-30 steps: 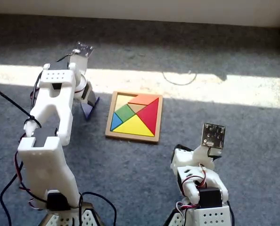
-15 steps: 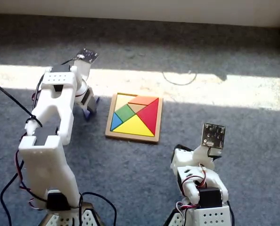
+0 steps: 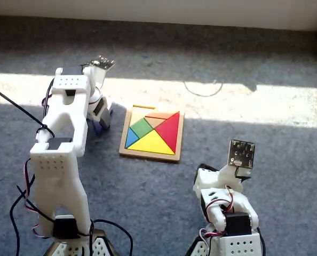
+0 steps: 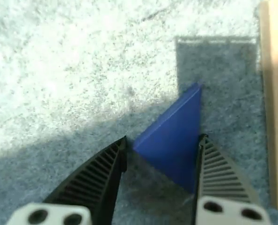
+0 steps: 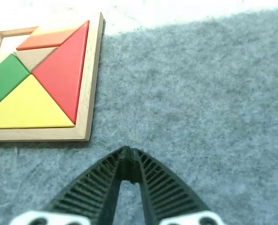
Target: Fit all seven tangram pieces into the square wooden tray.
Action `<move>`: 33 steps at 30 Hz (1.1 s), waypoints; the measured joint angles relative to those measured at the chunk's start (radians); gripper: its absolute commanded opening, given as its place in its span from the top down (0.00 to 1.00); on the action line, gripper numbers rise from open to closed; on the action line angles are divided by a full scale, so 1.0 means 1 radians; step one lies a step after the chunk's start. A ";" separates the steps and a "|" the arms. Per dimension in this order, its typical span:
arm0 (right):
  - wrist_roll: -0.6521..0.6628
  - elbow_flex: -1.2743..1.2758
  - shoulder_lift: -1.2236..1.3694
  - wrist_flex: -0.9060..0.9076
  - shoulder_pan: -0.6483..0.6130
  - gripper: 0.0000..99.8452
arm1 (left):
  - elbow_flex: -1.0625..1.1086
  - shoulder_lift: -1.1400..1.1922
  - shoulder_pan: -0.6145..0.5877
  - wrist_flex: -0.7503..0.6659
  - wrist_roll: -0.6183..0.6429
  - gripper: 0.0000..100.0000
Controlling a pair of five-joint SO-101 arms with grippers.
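Blue triangle point(image 4: 172, 140) between left fingers point(image 4: 100, 174)

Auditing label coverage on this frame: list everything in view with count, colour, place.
wooden tray: 1, light wood, on carpet between arms; one corner slot empty
pieces in tray: 6; red triangle, yellow triangle, green square, orange parallelogram, light blue triangle, wood-coloured triangle
dark blue triangle: 1, beside tray
cable: 1, pale, sunlit carpet beyond tray
carpet: grey
left gripper: open, straddling dark blue triangle
right gripper: shut, over carpet near tray
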 measured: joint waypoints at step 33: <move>0.000 0.000 0.000 0.000 0.000 1.00 | -0.034 -0.008 0.063 0.132 0.002 0.85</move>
